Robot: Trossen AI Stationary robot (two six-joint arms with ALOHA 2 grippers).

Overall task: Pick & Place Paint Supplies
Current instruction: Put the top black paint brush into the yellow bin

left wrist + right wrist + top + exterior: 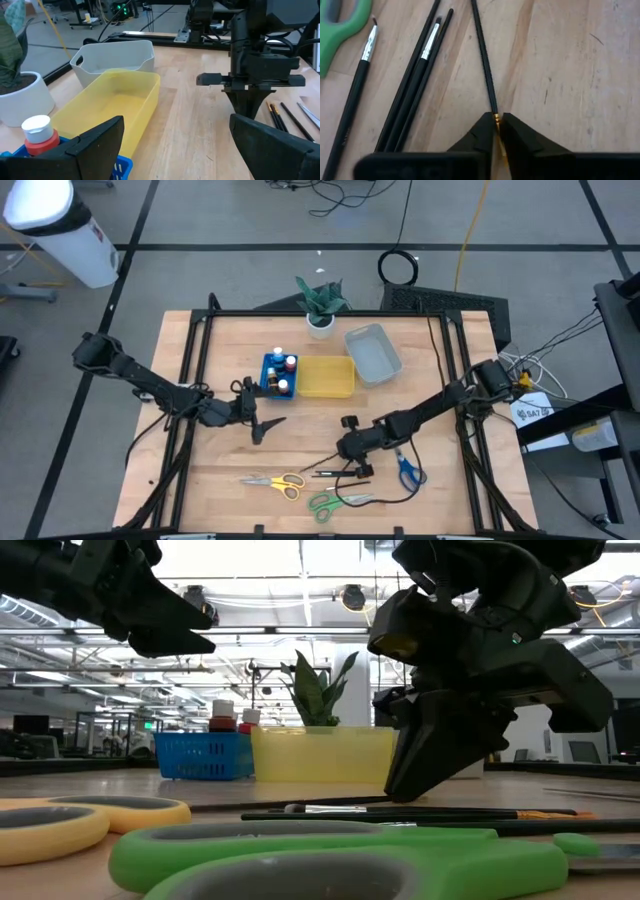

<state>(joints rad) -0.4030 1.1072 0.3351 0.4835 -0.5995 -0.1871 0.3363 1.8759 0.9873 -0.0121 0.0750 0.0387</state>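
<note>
Two right gripper (497,131) fingers pinched one thin brush (484,62) lying on the tabletop (570,75); the left gripper (175,145) hovered with fingers wide.

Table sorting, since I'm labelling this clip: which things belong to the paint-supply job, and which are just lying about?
Job: paint bottles in blue tray; brushes, one pinched by right gripper; yellow scissors; green scissors; blue scissors.
Lying about: potted plant.
</note>
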